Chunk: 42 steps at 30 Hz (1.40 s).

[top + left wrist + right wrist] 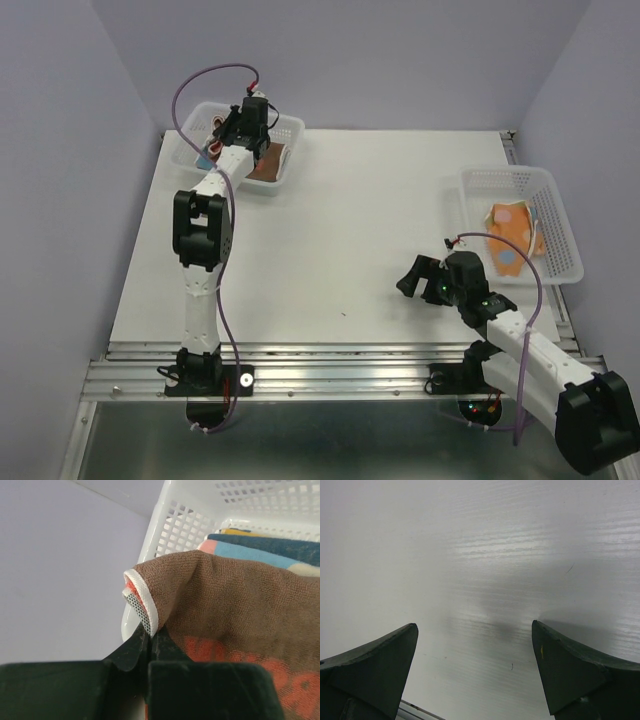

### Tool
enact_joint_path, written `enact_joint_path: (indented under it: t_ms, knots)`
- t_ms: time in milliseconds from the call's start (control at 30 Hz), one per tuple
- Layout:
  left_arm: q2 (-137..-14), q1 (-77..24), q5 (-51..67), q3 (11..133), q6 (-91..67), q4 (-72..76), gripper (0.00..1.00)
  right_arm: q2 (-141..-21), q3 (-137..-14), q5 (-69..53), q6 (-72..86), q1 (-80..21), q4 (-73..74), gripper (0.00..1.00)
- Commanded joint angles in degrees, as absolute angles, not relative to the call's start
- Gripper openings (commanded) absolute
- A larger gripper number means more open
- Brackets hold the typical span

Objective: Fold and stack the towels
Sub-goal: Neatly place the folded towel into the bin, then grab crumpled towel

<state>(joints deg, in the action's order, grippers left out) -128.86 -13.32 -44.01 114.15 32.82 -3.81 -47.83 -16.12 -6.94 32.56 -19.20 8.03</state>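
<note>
In the far-left basket (292,128) lie several towels. The top one is a brown-red towel (240,605) with orange lettering and a white hem. My left gripper (149,639) is shut on that towel's hemmed corner, which stands pulled up at the basket's edge. Under it show a navy and light blue towel (265,547) and a strip of yellow. From above, the left gripper (245,128) hangs over this basket and the brown-red towel (272,160). An orange towel (512,238) lies folded in the right basket (520,180). My right gripper (425,280) is open over bare table (480,555), holding nothing.
The white mesh wall of the left basket (190,515) rises close behind the held corner. The right basket sits at the table's right edge, just beyond my right gripper (475,630). A metal rail (330,365) runs along the near edge.
</note>
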Motion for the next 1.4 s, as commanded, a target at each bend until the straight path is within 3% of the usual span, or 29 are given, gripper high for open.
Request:
enact_joint_path:
  t_ms: [0, 67, 133, 167, 267, 300, 367, 600, 700, 767, 800, 867, 1033, 1267, 1367]
  knots:
    - [-130.43, -12.57, -46.23, 117.33, 36.03, -0.35, 0.00, -47.90, -17.40, -6.42, 31.82, -19.42, 5.19, 1.00]
    - [-131.21, -12.57, -46.67, 117.51, 36.39, -0.35, 0.03, -47.99, -17.14, -6.33, 31.90, -19.42, 5.01, 1.00]
    - [-131.75, -12.48, -48.07, 118.21, 36.39, -0.26, 0.17, -48.08, -17.05, -6.24, 31.99, -19.42, 4.75, 1.00]
    - [-132.18, -12.48, -48.60, 118.56, 36.39, -0.26, 0.36, -48.16, -17.05, -6.24, 31.99, -19.42, 4.83, 1.00]
    - [-132.45, -12.22, -50.45, 119.62, 36.21, -0.35, 0.70, -48.08, -17.05, -6.24, 31.99, -19.42, 4.83, 1.00]
    - [-132.28, -12.13, -51.23, 120.14, 35.60, -0.26, 0.91, -47.90, -17.05, -6.15, 31.91, -19.42, 4.83, 1.00]
    - [-132.01, -11.95, -51.76, 120.93, 34.64, -0.26, 0.97, -47.47, -17.14, -6.15, 31.99, -19.42, 5.10, 1.00]
    - [-126.22, -12.74, -51.77, 126.73, 24.13, -8.41, 0.99, -45.18, -18.28, -6.15, 31.47, -19.42, 6.94, 1.00]
    - [-120.43, -13.88, -40.23, 132.00, 10.62, -19.05, 0.99, -43.77, -19.60, -4.66, 31.29, -19.42, 8.78, 1.00]
    - [-111.86, -14.33, -31.42, 127.91, 2.85, -20.39, 0.99, -42.11, -20.04, -4.57, 31.90, -19.42, 9.49, 1.00]
    - [-108.06, -14.50, -23.63, 124.31, -0.23, -19.09, 0.99, -41.40, -20.13, -4.48, 32.17, -19.42, 9.75, 1.00]
    - [-100.32, -15.81, -18.65, 108.34, -12.36, -14.88, 0.99, -39.04, -20.30, -4.31, 31.91, -19.51, 10.98, 1.00]
    - [-73.77, -26.61, -16.08, 64.96, -21.35, 7.80, 0.99, -34.37, -21.36, -2.11, 32.96, -19.34, 12.92, 1.00]
    - [-57.23, -34.80, -17.76, 40.73, -33.12, 7.56, 0.99, -31.82, -20.30, 1.04, 33.49, -19.42, 13.18, 1.00]
    - [-54.41, -34.89, -17.84, 37.18, -34.10, 7.30, 0.99, -31.55, -21.18, 2.63, 34.10, -19.42, 13.27, 1.00]
